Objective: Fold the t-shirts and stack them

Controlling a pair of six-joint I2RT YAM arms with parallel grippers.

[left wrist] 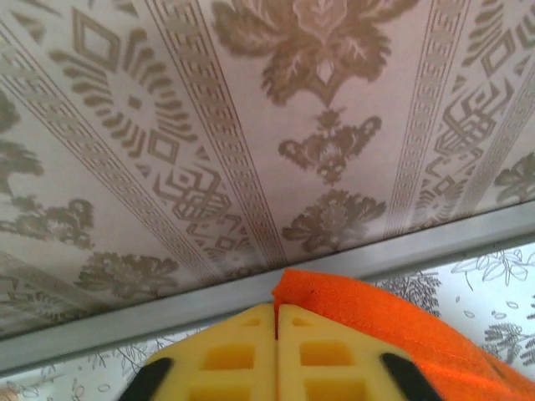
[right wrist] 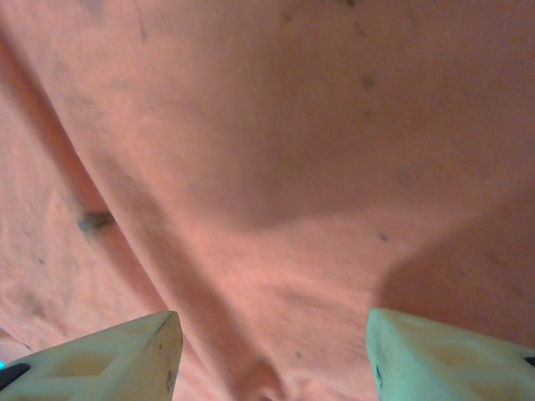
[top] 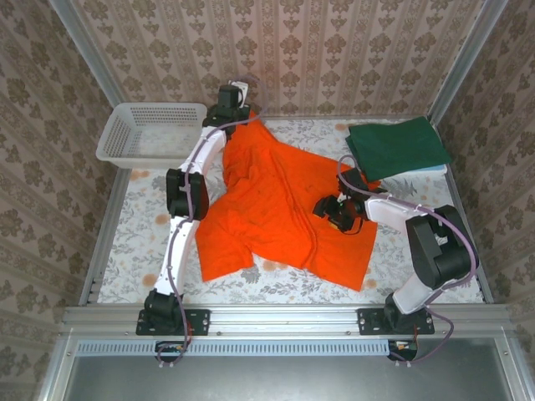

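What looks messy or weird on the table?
The orange t-shirt looks odd: it lies crooked and wrinkled, with one corner pinched by the left hand near the back wall. The right hand hangs open over it. The green t-shirt beside it is neatly folded.

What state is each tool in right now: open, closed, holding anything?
Left tool: closed, pinching an edge of the bright orange cloth t-shirt.
Right tool: open, holding nothing, over the same t-shirt.

bright even light, wrist views soft
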